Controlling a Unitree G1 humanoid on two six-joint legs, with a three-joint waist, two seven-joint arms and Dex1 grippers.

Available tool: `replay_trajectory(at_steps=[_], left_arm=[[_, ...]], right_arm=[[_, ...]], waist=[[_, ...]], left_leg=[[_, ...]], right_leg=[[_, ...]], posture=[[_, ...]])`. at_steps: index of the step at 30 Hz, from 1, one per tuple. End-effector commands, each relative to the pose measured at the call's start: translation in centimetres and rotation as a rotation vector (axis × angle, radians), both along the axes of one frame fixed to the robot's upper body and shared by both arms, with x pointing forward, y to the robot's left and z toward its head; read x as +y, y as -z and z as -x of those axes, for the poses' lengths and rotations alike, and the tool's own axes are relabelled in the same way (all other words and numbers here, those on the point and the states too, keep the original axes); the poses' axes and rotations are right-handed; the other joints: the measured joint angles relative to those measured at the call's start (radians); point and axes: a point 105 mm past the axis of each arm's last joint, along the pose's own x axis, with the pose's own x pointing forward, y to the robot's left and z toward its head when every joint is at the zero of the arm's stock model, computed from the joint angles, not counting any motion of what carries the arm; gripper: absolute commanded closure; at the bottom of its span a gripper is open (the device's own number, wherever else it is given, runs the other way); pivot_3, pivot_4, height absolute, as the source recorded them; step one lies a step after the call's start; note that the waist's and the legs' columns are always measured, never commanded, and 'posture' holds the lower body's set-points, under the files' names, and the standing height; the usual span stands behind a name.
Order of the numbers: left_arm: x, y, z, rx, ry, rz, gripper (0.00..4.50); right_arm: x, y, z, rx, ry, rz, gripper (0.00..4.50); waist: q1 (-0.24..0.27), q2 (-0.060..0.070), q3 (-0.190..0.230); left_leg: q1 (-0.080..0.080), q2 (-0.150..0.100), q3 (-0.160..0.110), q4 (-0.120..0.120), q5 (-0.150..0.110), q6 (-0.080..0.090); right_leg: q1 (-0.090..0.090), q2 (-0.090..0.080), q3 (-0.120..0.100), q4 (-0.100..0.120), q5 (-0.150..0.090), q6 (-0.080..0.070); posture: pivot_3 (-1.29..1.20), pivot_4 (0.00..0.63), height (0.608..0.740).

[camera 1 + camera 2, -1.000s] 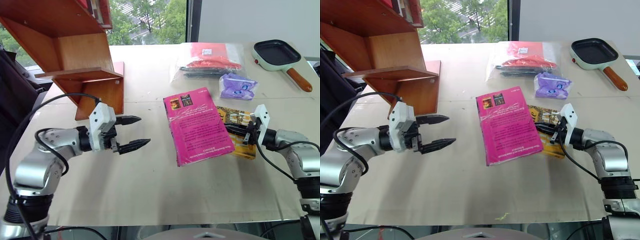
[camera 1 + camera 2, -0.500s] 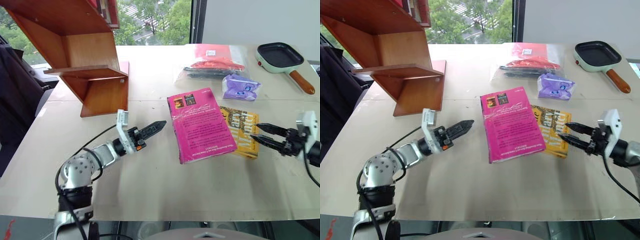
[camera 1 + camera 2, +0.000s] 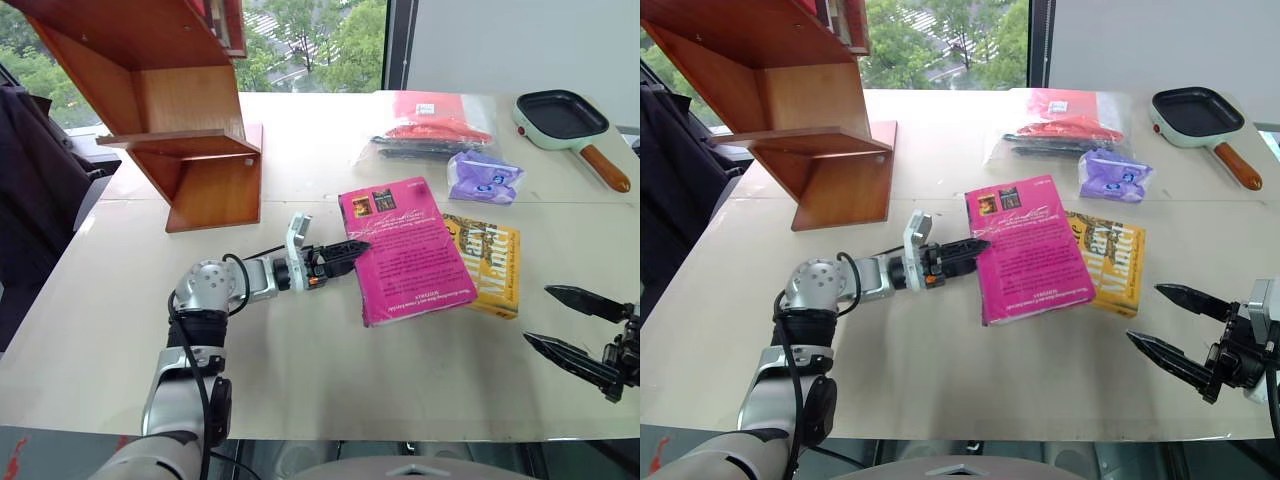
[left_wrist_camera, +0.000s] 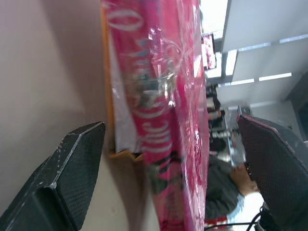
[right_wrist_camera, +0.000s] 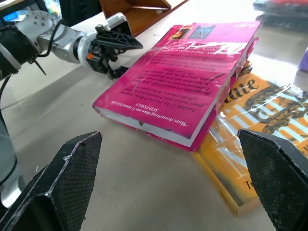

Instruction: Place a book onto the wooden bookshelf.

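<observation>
**Count of things on the table**

Two books: one pink book [image 3: 403, 247] and one yellow book [image 3: 489, 265]. One wooden bookshelf [image 3: 160, 95] at far left. One frying pan [image 3: 567, 118] at far right. One red bag [image 3: 427, 126], one purple pouch [image 3: 483, 176]. Two grippers: left gripper [image 3: 340, 257], right gripper [image 3: 572, 325].

This looks like a robot test room in an office building rather than a home. A broad table [image 3: 300, 380] covered with plain beige board serves as the workbench. Beyond its far edge, a tall window [image 3: 300, 45] looks down on treetops and a street, so the room sits on an upper floor. A mixed set of props lies on the table: a wooden bookshelf [image 3: 190, 150] at its far left corner, a small frying pan [image 3: 565, 120] at its far right corner, and bagged goods [image 3: 430, 125] between them.
</observation>
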Motion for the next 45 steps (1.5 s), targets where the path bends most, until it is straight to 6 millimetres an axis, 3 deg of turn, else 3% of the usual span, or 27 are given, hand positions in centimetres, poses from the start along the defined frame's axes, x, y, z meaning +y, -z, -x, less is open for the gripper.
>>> replay_trajectory(at_steps=[1,4,9,11,14,19,21,24,26,32,39,42,45], left_arm=[[-1.1,0.5,-0.4,0.023,0.017,0.015,0.00],[-1.3,0.3,-1.1,0.032,-0.008,0.035,0.87],[-0.9,-1.1,-0.6,0.010,0.011,0.087,3.21],[-0.2,-1.6,-0.5,-0.004,-0.009,0.102,3.90],[1.3,-3.2,-0.1,-0.067,-0.054,0.120,3.90],[2.8,-8.4,2.0,-0.341,-0.068,0.097,3.90],[2.7,-9.8,2.9,-0.448,-0.062,0.051,3.90],[2.3,-13.6,4.0,-0.700,-0.085,-0.047,3.90],[2.0,-16.8,4.5,-0.943,-0.128,-0.196,3.90],[2.4,-23.0,4.7,-1.571,-0.275,-0.706,3.90],[4.5,-25.1,5.1,-1.949,-0.363,-1.184,3.90],[5.5,-25.8,5.4,-2.022,-0.431,-1.353,3.90],[6.4,-25.4,5.5,-2.082,-0.381,-1.565,3.90]], right_arm=[[0.5,-1.0,0.3,-0.081,-0.004,0.000,0.03],[0.6,-1.0,0.4,-0.095,-0.003,-0.006,0.00],[0.4,-0.9,0.3,-0.109,0.001,-0.003,0.00],[0.5,-0.8,-0.1,-0.110,-0.010,0.000,0.00],[0.8,-0.7,-0.8,-0.118,-0.038,-0.002,0.00],[0.6,-1.1,-2.0,-0.150,-0.071,-0.017,0.00],[0.4,-1.4,-2.4,-0.166,-0.081,-0.029,0.00],[0.2,-2.2,-3.6,-0.236,-0.093,-0.101,0.00],[0.0,-2.8,-4.8,-0.279,-0.112,-0.168,0.00],[-0.6,-4.0,-7.6,-0.309,-0.196,-0.290,0.00],[0.9,-5.3,-11.4,-0.319,-0.335,-0.378,0.00],[2.0,-6.5,-12.9,-0.256,-0.414,-0.484,0.00],[2.8,-6.9,-13.7,-0.232,-0.468,-0.503,0.00]], waist=[[0.001,0.000,0.000],[0.004,-0.001,0.000],[0.004,-0.001,0.000],[0.002,-0.002,0.000],[-0.008,-0.002,0.001],[-0.012,-0.005,0.002],[-0.013,-0.006,0.003],[-0.012,-0.007,0.003],[-0.011,-0.010,0.006],[-0.015,-0.009,0.007],[-0.020,-0.009,0.011],[-0.019,-0.009,0.012],[-0.016,-0.009,0.012]], left_leg=[[0.000,0.000,0.000,0.000,0.000,0.000],[0.000,0.000,0.000,0.000,0.000,-0.001],[0.000,0.001,0.000,0.000,0.002,-0.003],[-0.001,0.001,0.000,0.000,0.002,-0.003],[-0.001,0.001,0.000,0.000,0.002,-0.003],[-0.002,0.002,-0.001,0.000,0.002,-0.004],[-0.002,0.002,-0.001,0.000,0.002,-0.004],[-0.002,0.002,0.000,0.000,0.002,-0.004],[-0.002,0.002,0.000,0.000,0.002,-0.004],[0.000,0.003,0.004,-0.002,0.002,-0.004],[0.001,0.007,0.007,-0.005,0.002,-0.004],[0.000,0.007,0.008,-0.005,0.002,-0.003],[0.000,0.008,0.008,-0.006,0.001,-0.002]], right_leg=[[0.000,0.000,0.000,0.000,0.000,0.000],[0.000,0.000,0.000,0.000,0.000,0.000],[-0.001,-0.001,0.001,0.000,0.000,0.000],[-0.001,-0.001,0.000,0.000,0.000,0.000],[-0.001,-0.001,0.001,-0.001,0.000,0.000],[-0.002,-0.001,0.000,0.000,0.000,0.000],[-0.002,-0.001,0.000,-0.001,0.000,0.000],[-0.001,-0.001,0.000,-0.001,0.000,0.000],[-0.001,-0.001,0.000,-0.001,0.000,-0.001],[-0.001,0.001,0.003,-0.003,0.002,-0.003],[-0.003,0.004,0.007,-0.005,0.002,-0.003],[-0.003,0.004,0.007,-0.006,0.002,-0.004],[-0.004,0.004,0.007,-0.007,0.002,-0.004]], posture=[[0.00,0.150,0.740],[0.00,0.150,0.740],[0.00,0.150,0.740],[0.00,0.150,0.740],[0.00,0.150,0.740],[0.00,0.150,0.740],[0.00,0.150,0.740],[0.00,0.150,0.740],[0.00,0.150,0.740],[0.00,0.150,0.740],[0.00,0.150,0.740],[0.00,0.150,0.740],[0.00,0.150,0.740]])
